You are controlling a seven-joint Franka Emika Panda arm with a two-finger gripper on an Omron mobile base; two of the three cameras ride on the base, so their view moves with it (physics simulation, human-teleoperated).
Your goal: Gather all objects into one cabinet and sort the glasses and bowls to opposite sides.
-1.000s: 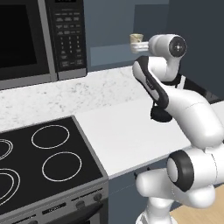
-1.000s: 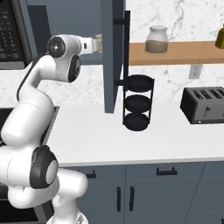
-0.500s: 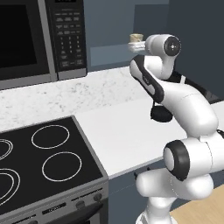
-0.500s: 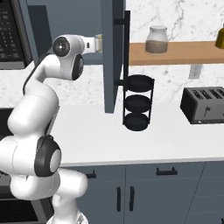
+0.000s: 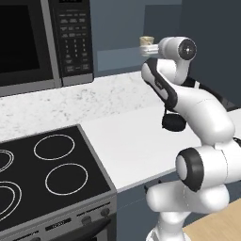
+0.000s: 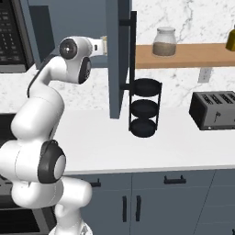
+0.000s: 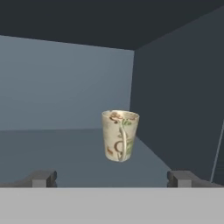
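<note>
Since a second ago the arm's upper link has swung a little nearer the cabinet (image 6: 117, 59); base and counter (image 5: 136, 141) unchanged. Gripper (image 7: 111, 177) level at shelf height, aimed into the open cabinet, fingers (image 7: 41, 178) spread to their widest, nothing between them. Mug (image 7: 120, 135) stands upright on the shelf ahead at 12 o'clock, apart from both tips, handle turned toward the camera. Wide spread and straight-on line suggest an approach lined up to take the mug across its body. In the right base view the mug (image 6: 103, 45) peeks beyond the wrist, door edge at 3 o'clock. Cabinet's side wall close on the right, so little room there.
</note>
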